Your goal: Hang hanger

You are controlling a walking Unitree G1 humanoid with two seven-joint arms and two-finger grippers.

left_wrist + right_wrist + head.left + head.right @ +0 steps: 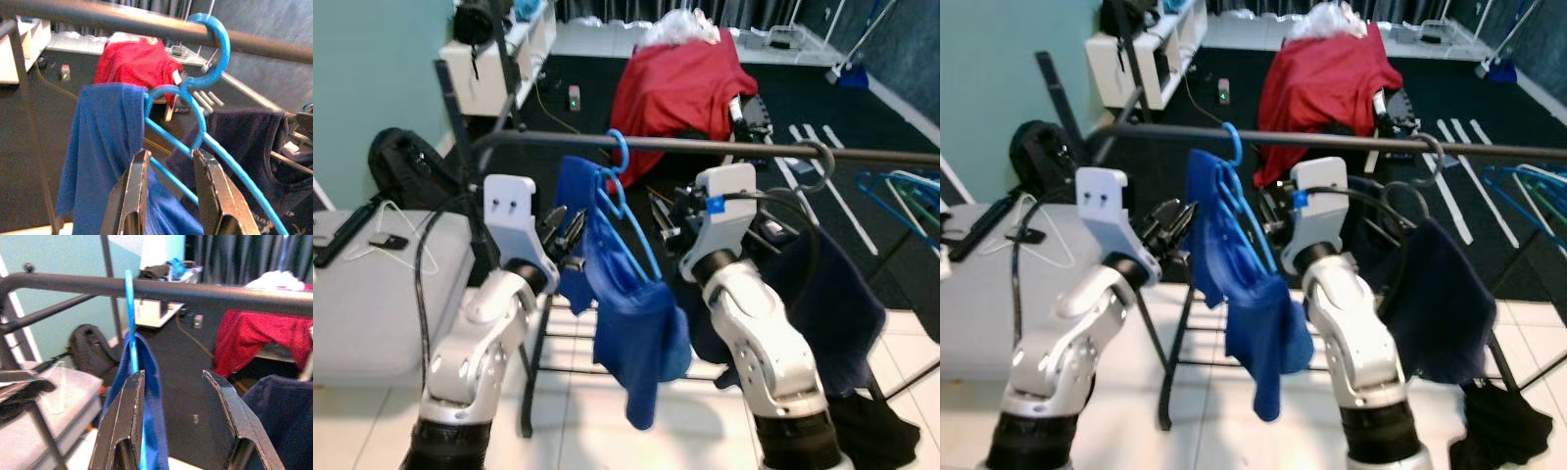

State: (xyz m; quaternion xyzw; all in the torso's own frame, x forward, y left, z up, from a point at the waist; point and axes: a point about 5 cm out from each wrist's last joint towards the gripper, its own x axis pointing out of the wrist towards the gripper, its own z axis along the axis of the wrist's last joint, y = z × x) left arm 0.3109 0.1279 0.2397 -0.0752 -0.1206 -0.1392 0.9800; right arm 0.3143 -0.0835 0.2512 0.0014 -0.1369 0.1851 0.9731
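Item: bright blue plastic hanger carrying a royal-blue cloth garment. Location: hook over the dark metal rail of the clothes rack, at 12 o'clock ahead of the robot.

Orientation: hook up; long axis runs from hook, sloping down toward 5 o'clock, so it hangs tilted.

Left gripper: narrowly parted short of the hanger, holding nothing. Right gripper: wide apart, holding nothing, the hanger just beside one finger.

Risks: advancing fingers could snag the arm and lift the hook off; the lopsided garment may slide off.
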